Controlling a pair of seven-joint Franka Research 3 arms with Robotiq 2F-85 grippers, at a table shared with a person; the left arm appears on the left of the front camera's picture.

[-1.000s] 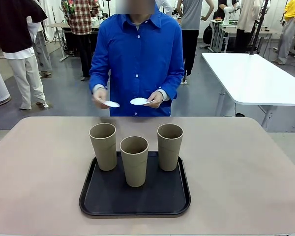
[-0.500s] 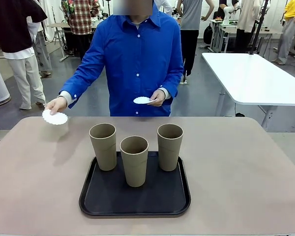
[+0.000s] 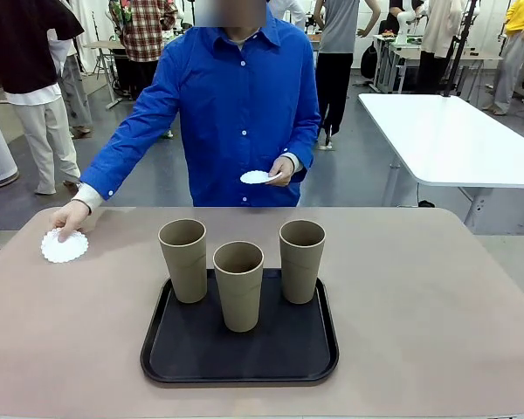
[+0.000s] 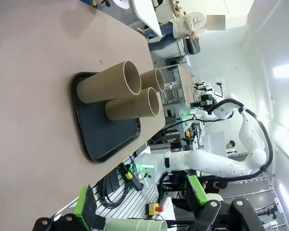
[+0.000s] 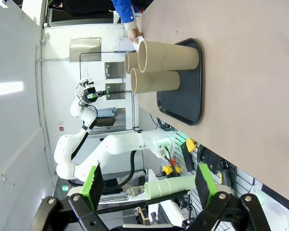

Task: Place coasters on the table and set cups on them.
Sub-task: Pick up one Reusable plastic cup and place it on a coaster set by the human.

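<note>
The left end effector (image 4: pixel 142 202) hangs above the tabletop (image 3: pixel 419 288) with its jaws spread wide and nothing between its green pads. The right end effector (image 5: pixel 149 183) is equally wide and empty. Neither is near any of the task's things.

By these pictures the task has barely begun. One doily (image 3: pixel 65 246) appears to lie flat on the tabletop towards the robot's far left corner, well apart from the black tray (image 3: pixel 240 362). The person's outstretched hand (image 3: pixel 70 216) has its fingertips on the doily's far edge, so whether it is released yet cannot be told. A second doily (image 3: pixel 256 177) is held in the person's other hand (image 3: pixel 282 168), in front of the blue shirt and off the tabletop. Whether a third lies stacked under it cannot be told.

No cup has been moved to a coaster. All three tumblers stand upright on the tray: the left tumbler (image 3: pixel 184 259), the middle tumbler (image 3: pixel 238 285), nearer the robot, and the right tumbler (image 3: pixel 301 260). What remains is to lay out the other doilies and carry each tumbler onto one.

The doilies are small, round, white and thin, with scalloped edges. The tumblers are tall, matte tan, handleless and wider at the rim, and they seem empty.
</note>
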